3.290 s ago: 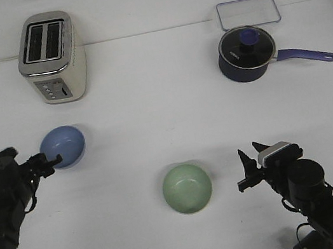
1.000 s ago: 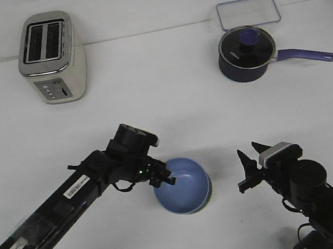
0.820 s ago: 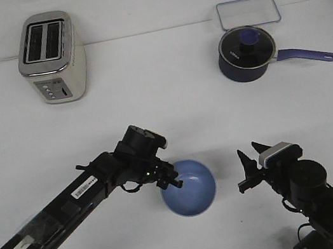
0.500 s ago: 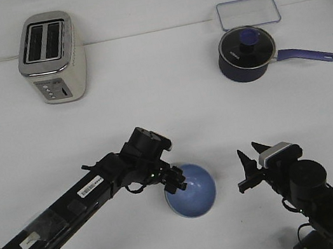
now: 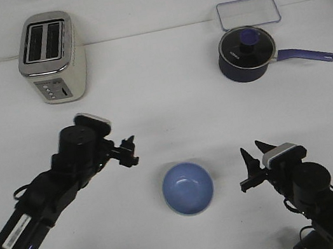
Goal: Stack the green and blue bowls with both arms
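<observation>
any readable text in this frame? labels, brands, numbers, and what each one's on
Nothing can be read.
Saucepan: a small pale mark on its side, too small to read.
Left arm: a white sticker with dark print, too blurred to read.
Toaster: buttons on its front, no legible markings.
Blue bowl, clear lid, right gripper: no text visible.

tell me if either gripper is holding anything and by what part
Nothing is held. The left gripper is open in the air, apart from the blue bowl; the right gripper is open and empty beside it.
</observation>
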Motion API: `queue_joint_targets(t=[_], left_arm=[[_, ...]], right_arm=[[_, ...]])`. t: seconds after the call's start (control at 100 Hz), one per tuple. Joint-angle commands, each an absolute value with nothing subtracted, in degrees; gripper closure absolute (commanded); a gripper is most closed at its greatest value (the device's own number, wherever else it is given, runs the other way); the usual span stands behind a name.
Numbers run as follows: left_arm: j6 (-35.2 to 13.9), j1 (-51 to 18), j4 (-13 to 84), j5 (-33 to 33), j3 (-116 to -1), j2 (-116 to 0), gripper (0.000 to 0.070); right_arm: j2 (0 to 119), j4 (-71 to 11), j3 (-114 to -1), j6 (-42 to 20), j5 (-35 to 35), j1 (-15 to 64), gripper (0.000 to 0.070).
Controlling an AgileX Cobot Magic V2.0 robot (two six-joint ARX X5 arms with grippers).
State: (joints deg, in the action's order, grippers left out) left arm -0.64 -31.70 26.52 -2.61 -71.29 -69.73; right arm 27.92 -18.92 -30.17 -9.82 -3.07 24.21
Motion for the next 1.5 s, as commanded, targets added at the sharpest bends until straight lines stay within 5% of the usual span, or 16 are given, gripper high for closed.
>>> queue_joint_targets(t=[0.0,0.11,0.18,0.24,0.39,0.6,1.49], left_arm=[[0.84,-29.45,23.94,-2.87,-67.72,-66.59,0.0239],[0.64,-24.05,14.94,-3.07,-56.27,-56.38,0.0272],[0.69,-21.15,6.92,-3.25,-47.44,-48.97,0.0361],[0.69,-19.05,0.25,-3.27,-40.23,-42.76,0.0452],[0.62,-14.33,-10.15,-3.9,-27.05,-30.59,0.07],[-2.59,-10.04,-8.78,-6.28,-23.2,-24.93,0.069],[-1.72,-8.27,-10.52,-6.26,-21.76,-20.16,0.0687]], right_arm=[[25.34,-18.41,-30.92,-8.05,-4.67,24.4,0.0469],[18.92,-20.01,-30.7,-7.22,-7.84,24.4,0.0532],[14.46,-20.16,-30.22,-6.96,-10.57,24.4,0.0582],[11.16,-19.49,-29.41,-6.96,-12.38,24.4,0.07],[7.79,-18.87,-27.66,-7.05,-14.13,24.4,0.07],[8.36,-19.2,-27.51,-7.2,-14.17,24.4,0.07],[8.29,-19.09,-27.51,-7.42,-13.98,24.4,0.07]])
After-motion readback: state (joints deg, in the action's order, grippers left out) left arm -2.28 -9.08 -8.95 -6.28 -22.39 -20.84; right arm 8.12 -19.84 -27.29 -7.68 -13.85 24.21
